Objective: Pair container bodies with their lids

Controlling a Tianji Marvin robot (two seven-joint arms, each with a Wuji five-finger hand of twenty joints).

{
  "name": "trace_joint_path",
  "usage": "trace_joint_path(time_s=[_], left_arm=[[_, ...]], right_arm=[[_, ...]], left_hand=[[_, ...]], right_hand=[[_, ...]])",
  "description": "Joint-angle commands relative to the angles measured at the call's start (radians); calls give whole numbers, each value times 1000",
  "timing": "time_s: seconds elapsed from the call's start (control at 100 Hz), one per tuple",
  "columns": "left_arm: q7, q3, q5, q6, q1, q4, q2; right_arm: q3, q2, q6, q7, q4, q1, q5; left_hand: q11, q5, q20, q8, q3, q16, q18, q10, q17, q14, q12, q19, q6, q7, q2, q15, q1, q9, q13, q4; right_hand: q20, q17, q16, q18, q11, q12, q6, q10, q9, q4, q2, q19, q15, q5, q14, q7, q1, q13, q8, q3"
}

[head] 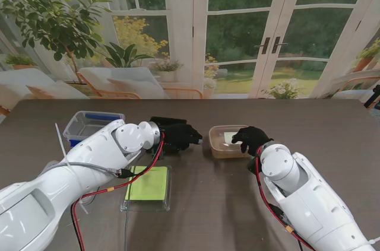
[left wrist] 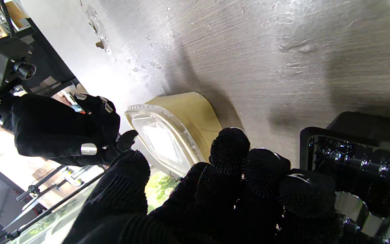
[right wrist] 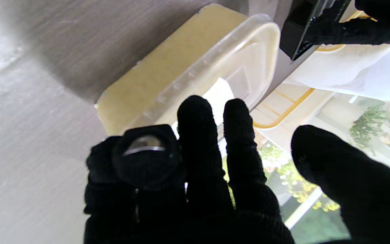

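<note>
A yellowish translucent container [head: 225, 143] with a clear ribbed top stands mid-table, also in the wrist views [left wrist: 185, 115] [right wrist: 181, 64]. My right hand [head: 252, 138] hovers at its right rim with fingers spread and the thumb apart, holding nothing [right wrist: 195, 176]. My left hand [head: 180, 136] is to the container's left, hovering over a black container [head: 168, 123] with a glossy ribbed edge [left wrist: 357, 159]. A green lid [head: 148, 183] lies in a clear tray nearer to me on the left. A clear box with a blue lid [head: 92, 125] sits at the far left.
The dark wooden table [head: 332, 126] stretches to the right and toward the windows. A white strip [head: 60, 138] sticks up near the blue-lidded box. Red and grey cables [head: 95, 194] hang along my left arm above the green lid.
</note>
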Motion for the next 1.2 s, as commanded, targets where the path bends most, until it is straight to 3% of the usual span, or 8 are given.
trace_joint_path(time_s=[0.0, 0.2, 0.37, 0.52, 0.83, 1.19], left_arm=[[-8, -8, 9, 3, 14, -14, 14], [22, -60, 72, 42, 83, -140, 71], [48, -145, 154, 83, 180, -278, 123], [70, -232, 216, 106, 269, -379, 153], [127, -362, 324, 108, 419, -523, 181], [198, -490, 407, 117, 582, -650, 191]], right_arm=[[2, -2, 1, 7, -29, -11, -8], [24, 1, 3, -8, -97, -51, -25], [46, 8, -9, -4, -162, -100, -35], [65, 13, -31, -3, -212, -142, -44], [96, 22, -76, 9, -304, -210, -48], [114, 35, -116, 55, -382, -263, -29]], left_hand=[[-20, 4, -8, -2, 0, -20, -55, 26, -42, 76, -18, -12, -16, 2, -6, -35, -13, -14, -18, -9], [-164, 26, -88, 1, -1, -106, -57, 38, -113, 93, -144, -95, -25, 8, -7, -198, -13, -36, -74, -8], [-299, 38, -184, 3, -1, -214, -76, 40, -192, 81, -281, -167, -44, 11, -7, -357, -13, -61, -127, -7], [-393, 49, -278, 5, 0, -296, -84, 36, -253, 63, -379, -220, -57, 14, -9, -474, -10, -67, -154, -7], [-543, 65, -454, 7, 4, -460, -123, 11, -347, -4, -561, -366, -81, 19, -13, -692, -15, -107, -227, -5], [-589, 56, -523, 6, 11, -542, -160, -14, -419, -40, -657, -504, -97, 16, -24, -815, -15, -167, -301, -2]], right_hand=[[24, 75, -7, 6, 5, -9, -29, 0, 11, 15, 14, -1, 2, -27, 36, -7, -16, 6, 23, 15], [21, 56, -13, 2, 1, -9, -31, -4, -13, 14, 11, -17, -19, -35, 31, -17, -19, -17, 35, 10], [4, 23, -48, 4, -65, -54, -41, -5, -85, 11, 6, -72, -120, -43, 26, -20, -21, -71, 53, -3], [-4, -8, -71, 0, -100, -95, -46, -9, -139, 9, 0, -103, -183, -46, 20, -9, -20, -120, 65, -11], [-72, -115, -157, 4, -172, -190, -71, -24, -241, 7, -1, -279, -403, -69, 14, -4, -18, -254, 78, -44], [-149, -234, -285, -23, -280, -279, -130, -70, -382, 2, -31, -450, -697, -116, -26, -15, -19, -428, 80, -112]])
